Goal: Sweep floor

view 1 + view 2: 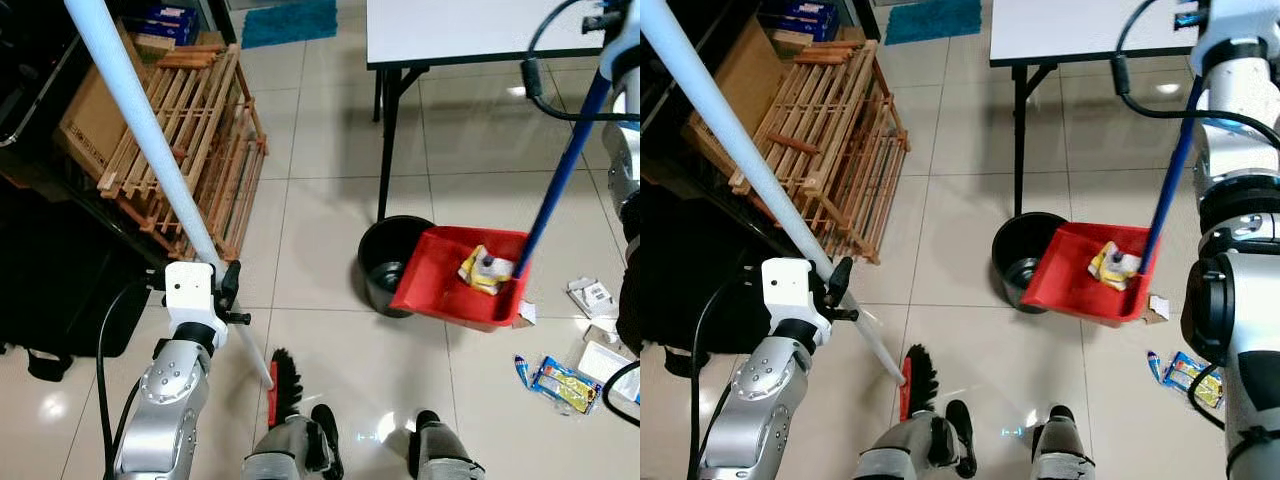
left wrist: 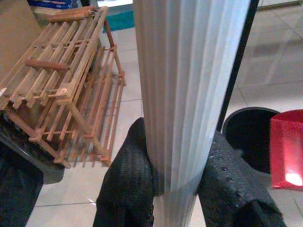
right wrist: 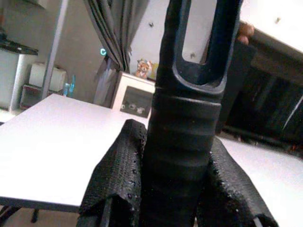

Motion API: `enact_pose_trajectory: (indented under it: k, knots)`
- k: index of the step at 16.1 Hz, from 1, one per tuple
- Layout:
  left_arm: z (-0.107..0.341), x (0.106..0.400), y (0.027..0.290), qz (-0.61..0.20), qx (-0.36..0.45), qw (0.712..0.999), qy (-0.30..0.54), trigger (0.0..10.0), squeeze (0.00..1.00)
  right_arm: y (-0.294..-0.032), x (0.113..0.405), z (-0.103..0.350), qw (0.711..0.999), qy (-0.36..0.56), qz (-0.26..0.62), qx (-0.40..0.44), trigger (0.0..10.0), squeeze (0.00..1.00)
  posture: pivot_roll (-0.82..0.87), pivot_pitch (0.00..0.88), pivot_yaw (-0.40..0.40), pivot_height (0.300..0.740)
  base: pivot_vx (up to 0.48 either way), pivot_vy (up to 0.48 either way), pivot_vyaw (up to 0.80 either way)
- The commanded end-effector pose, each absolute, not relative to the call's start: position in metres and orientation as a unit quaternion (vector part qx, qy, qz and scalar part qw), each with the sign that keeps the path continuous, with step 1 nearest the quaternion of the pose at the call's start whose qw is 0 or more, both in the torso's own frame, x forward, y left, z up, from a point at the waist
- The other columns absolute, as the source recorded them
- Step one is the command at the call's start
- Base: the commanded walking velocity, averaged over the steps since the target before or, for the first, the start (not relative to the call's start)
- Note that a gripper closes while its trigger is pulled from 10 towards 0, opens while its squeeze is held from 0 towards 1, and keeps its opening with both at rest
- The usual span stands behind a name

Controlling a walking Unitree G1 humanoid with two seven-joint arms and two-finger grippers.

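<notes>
Left tool (image 2: pixel 173 189) clamped on broom pole (image 1: pixel 150 140), brush head (image 1: pixel 285 385) on floor by robot's feet. Right tool (image 3: pixel 175 189) clamped on dustpan handle grip (image 3: pixel 189 156); red dustpan (image 1: pixel 455 280) w/ wrapper held up at black bin's rim. Pole looks light, stiff, ribbed; hold mid-shaft.

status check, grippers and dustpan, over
Left gripper shut on broom handle; right gripper shut on dustpan handle. Red dustpan raised over black bin, holding trash. Wrappers on floor.
</notes>
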State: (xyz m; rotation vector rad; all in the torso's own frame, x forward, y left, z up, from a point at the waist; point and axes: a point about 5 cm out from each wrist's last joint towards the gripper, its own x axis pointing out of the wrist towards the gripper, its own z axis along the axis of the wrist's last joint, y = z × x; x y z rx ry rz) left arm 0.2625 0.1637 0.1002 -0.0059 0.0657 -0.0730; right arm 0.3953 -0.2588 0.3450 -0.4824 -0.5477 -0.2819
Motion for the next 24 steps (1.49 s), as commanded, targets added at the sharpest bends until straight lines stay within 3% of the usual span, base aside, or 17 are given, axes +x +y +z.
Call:
enact_pose_trajectory:
  k: [1, 8, 24]
  knots:
    - [0.102, 0.258, 0.169, -0.025, 0.005, 0.999, 0.03, 10.0, 0.0, -0.264, 0.397, 0.329, 0.911, -0.22, -0.122, -0.327, 10.0, 0.0, -0.1, 0.278, 0.174, 0.74, 0.0, 0.0, 0.0]
    - [0.101, 0.258, 0.168, -0.021, 0.005, 0.999, 0.032, 10.0, 0.0, -0.258, 0.396, 0.334, 0.895, -0.243, -0.126, -0.352, 10.0, 0.0, -0.11, 0.271, 0.172, 0.74, 0.0, 0.0, 0.0]
    - [0.102, 0.262, 0.167, -0.023, -0.006, 0.999, 0.025, 10.0, 0.0, -0.262, 0.396, 0.306, 0.916, -0.213, -0.12, -0.319, 10.0, 0.0, -0.11, 0.261, 0.17, 0.74, 0.0, 0.0, 0.0]
